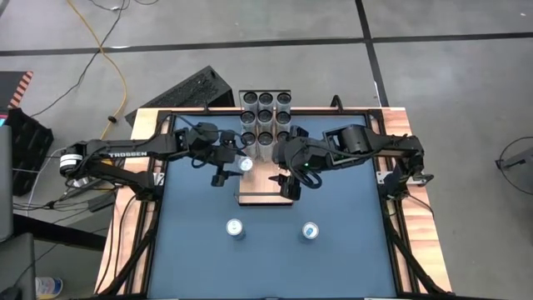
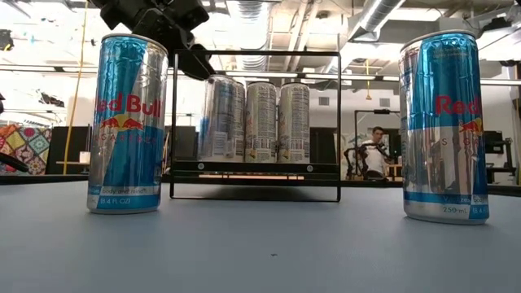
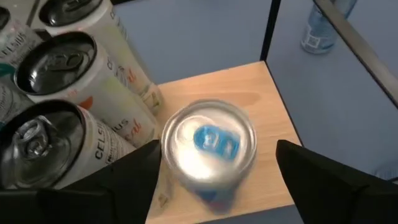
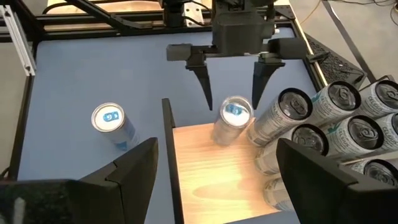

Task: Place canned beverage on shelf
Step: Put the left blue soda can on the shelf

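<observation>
Sitting at table (image 1: 333,250) 12 o'clock: shelf (image 4: 217,168), holding grey cans (image 1: 265,117) packed at far end, leaving near boards bare for more.

Left gripper (image 4: 231,84) hovering over shelf's 9 o'clock edge, fingers spread wide, straddling blue-tab can (image 4: 231,121) standing on wood, seemingly just set down.

Right gripper (image 1: 290,185) waiting at 3 o'clock side, fingers wide, holding nothing.

Two cans (image 1: 236,227) standing at 6 o'clock, awaiting pickup.
</observation>
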Tool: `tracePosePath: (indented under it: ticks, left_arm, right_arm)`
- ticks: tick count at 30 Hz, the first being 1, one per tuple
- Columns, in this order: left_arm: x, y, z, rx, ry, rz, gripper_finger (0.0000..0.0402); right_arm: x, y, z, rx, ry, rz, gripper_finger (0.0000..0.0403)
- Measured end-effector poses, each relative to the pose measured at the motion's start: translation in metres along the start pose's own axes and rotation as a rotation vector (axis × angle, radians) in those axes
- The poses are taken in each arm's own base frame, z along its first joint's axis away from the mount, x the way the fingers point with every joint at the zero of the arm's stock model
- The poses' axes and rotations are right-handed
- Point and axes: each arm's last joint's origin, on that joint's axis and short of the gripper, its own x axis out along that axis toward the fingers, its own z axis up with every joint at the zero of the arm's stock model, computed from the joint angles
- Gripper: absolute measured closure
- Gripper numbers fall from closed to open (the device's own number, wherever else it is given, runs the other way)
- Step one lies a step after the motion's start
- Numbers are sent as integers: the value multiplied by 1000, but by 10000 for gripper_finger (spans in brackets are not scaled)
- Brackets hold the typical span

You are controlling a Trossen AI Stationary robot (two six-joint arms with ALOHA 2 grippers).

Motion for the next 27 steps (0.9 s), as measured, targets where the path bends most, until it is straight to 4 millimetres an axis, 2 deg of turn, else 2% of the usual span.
tracePosePath:
  ticks: [7,19,24,27]
  left_arm:
    - [3,1,-2,0,22,24,117]
    - [-7,2,4,-16,-8,104,121]
    - [-11,2,9,-19,-49,138,121]
    - [-20,4,19,-12,-51,160,120]
  right_arm:
    - [0,0,0,0,0,0,92]
    - [0,1,0,-1,0,3,92]
    - [0,1,0,-1,1,4,92]
    - [-1,3,-1,-5,0,8,92]
